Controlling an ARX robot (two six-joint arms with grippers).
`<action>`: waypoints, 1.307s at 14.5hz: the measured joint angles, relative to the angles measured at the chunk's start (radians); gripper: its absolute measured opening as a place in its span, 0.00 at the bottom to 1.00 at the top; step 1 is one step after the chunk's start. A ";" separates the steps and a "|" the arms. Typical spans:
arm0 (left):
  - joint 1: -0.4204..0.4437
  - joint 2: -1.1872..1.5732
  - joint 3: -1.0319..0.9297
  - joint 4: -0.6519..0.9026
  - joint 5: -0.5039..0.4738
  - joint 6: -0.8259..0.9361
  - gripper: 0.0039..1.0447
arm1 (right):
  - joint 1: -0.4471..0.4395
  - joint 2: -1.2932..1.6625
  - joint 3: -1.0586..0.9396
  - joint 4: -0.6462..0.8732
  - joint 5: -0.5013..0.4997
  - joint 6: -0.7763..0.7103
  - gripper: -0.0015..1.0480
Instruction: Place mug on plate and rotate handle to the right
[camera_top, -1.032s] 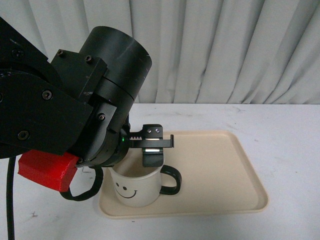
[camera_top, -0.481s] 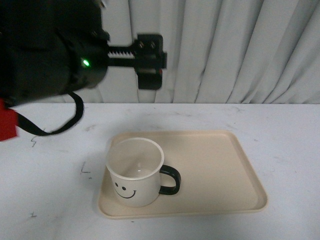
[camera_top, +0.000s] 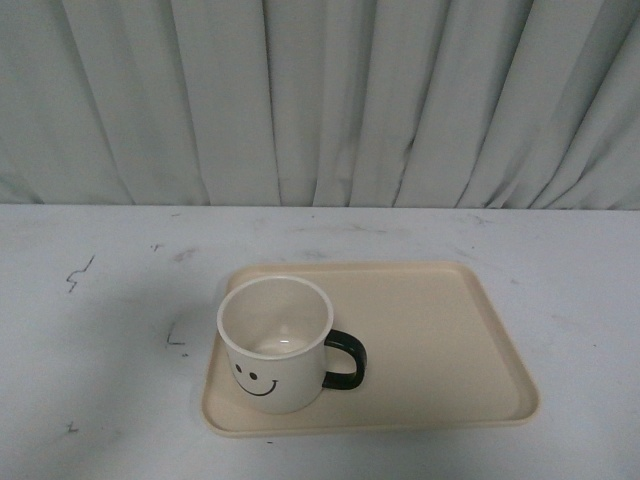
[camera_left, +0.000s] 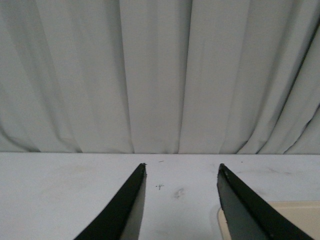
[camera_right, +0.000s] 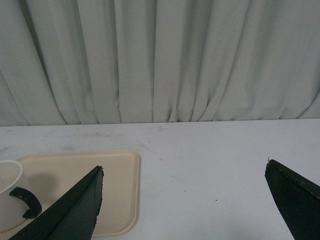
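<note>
The cream-white mug (camera_top: 273, 345) with a black smiley face stands upright on the left part of the beige plate (camera_top: 440, 330). Its black handle (camera_top: 346, 361) points to the right. Neither arm shows in the front view. My left gripper (camera_left: 181, 169) is open and empty above the table, with a corner of the plate (camera_left: 300, 220) beside one finger. My right gripper (camera_right: 184, 167) is wide open and empty over bare table; the plate (camera_right: 100, 175), the mug (camera_right: 9, 200) and its handle (camera_right: 27, 200) show at the picture's edge.
The white table (camera_top: 100, 300) has small dark scuff marks (camera_top: 78, 272). A grey pleated curtain (camera_top: 320, 100) hangs along the table's far edge.
My left arm, which stood over the mug with its gripper at the rim, has lifted away and left the front view. The mug stays on the plate, handle to the right.
</note>
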 joint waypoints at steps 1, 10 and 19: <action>0.017 -0.048 -0.042 0.001 0.036 0.000 0.29 | 0.000 0.000 0.000 0.000 0.000 0.000 0.94; 0.146 -0.356 -0.253 -0.116 0.170 -0.005 0.01 | 0.000 0.000 0.000 0.000 0.000 0.000 0.94; 0.237 -0.562 -0.339 -0.241 0.261 -0.006 0.01 | 0.000 0.000 0.000 0.000 0.000 0.000 0.94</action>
